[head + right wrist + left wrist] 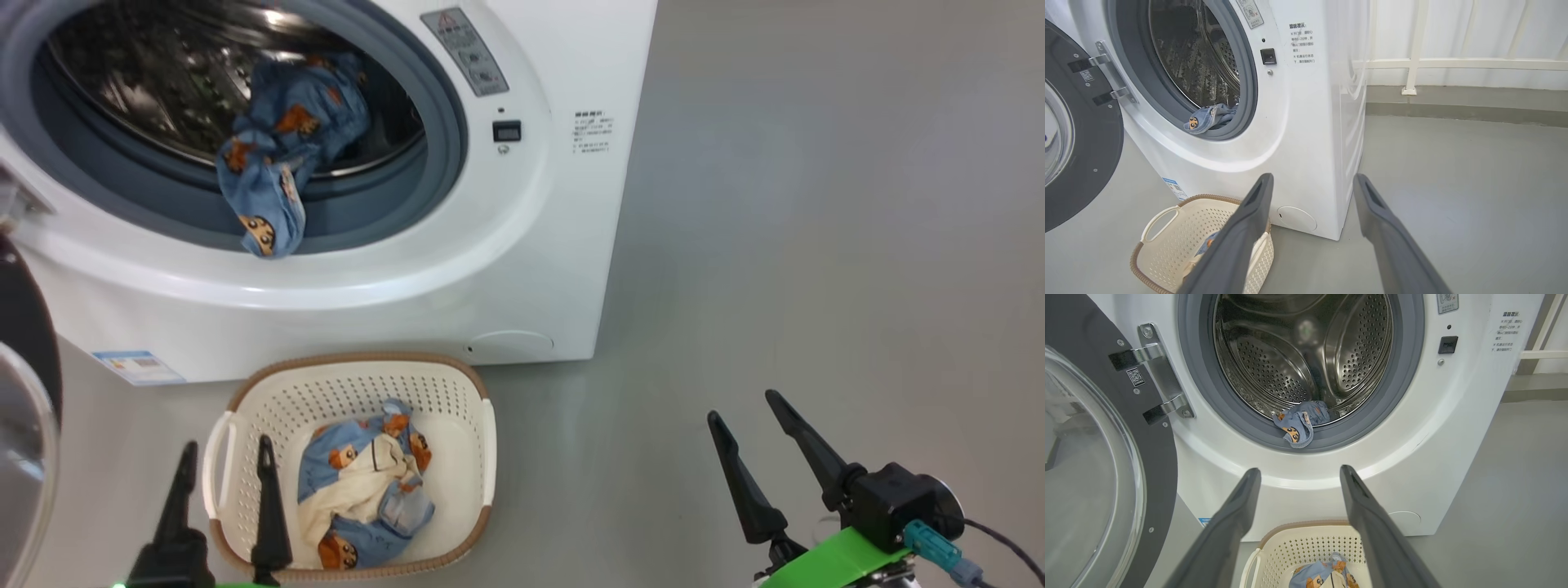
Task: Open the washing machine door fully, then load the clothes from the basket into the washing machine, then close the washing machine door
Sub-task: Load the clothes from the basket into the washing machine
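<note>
Both hands hang empty, their long dark fingers spread wide. The left hand [227, 445] is over the near-left corner of the small cream-white perforated plastic basket [269, 408] with its brown woven-look rim. The right hand [743, 406] is well apart to the right, above bare grey floor [816, 245]. The basket stands on the floor just in front of the big white front-loading washing machine [522, 269]. It holds a bundle of light-blue clothes [367, 490] with orange-brown bear prints and a cream part.

A second bear-print garment [282, 155] lies at the drum mouth, its lower end draped out over the grey-blue rubber gasket [441, 163]. The large round washing machine door [1155, 465], a glossy black rim around a clear glass bowl, stands swung open on the left on its steel hinge [1159, 371].

That draped garment looks like the main hazard. If the door shuts on it, the fabric would be pinched in the seal and the door might not latch. It could also slide out when the next load is pushed past. Reaching into the basket, a finger might snag the perforated wall or a white handle and drag the light basket along. A shallow pinch may lift one layer and shed the rest. The open door sits close beside the left arm, so a wide swing could knock it. Nothing blocks the path from basket to drum.
</note>
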Robot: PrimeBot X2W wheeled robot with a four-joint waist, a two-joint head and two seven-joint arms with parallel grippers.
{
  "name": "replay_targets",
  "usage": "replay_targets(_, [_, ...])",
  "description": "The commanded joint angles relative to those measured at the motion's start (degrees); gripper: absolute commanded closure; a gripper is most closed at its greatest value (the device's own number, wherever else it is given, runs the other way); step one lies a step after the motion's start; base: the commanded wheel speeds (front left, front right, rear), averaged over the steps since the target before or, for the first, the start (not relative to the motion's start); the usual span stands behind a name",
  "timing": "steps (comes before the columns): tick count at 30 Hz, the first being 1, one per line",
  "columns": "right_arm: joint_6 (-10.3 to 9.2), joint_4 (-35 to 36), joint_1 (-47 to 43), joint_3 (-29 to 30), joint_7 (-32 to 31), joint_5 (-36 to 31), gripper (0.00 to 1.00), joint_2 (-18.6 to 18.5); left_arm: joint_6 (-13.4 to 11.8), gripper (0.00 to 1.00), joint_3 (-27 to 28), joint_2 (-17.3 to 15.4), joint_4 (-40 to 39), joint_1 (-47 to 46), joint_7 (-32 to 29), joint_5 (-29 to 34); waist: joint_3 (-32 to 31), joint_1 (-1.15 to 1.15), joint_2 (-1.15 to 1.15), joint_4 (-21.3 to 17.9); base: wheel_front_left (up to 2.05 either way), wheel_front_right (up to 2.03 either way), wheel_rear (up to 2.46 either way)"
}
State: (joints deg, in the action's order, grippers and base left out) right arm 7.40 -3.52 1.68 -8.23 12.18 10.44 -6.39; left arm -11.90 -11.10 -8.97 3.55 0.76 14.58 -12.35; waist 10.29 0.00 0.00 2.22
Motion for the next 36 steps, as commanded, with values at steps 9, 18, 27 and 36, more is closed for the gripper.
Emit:
replay_targets(9, [0.09,2.91,-2.69,-0.7,-0.98,-0.94,0.0,0.94,0.33,0.0,0.98,-0.84,-1.81,2.18,-0.98,-1.2,-5.54,0.0,0.0,0.36,0.0,0.0,0.0])
replay_targets(18, [0.09,4.07,-3.54,-0.7,-1.47,-1.29,0.0,1.48,0.77,0.0,0.84,-1.05,-0.83,2.11,-1.76,-2.44,-6.01,0.0,0.0,-0.3,0.0,0.0,0.0])
replay_targets(27, [0.09,4.56,-3.58,-0.7,-1.53,-1.45,0.0,1.86,0.84,0.0,0.84,-1.2,-0.06,1.49,-1.9,-3.27,-5.31,0.0,0.0,-0.65,0.0,0.0,0.0])
replay_targets(36, [0.09,4.93,-3.03,-0.5,-1.52,-1.56,0.0,1.98,0.84,0.0,0.74,-0.93,1.43,-0.12,-1.58,-3.98,-4.1,0.0,0.0,-0.77,0.0,0.0,0.0])
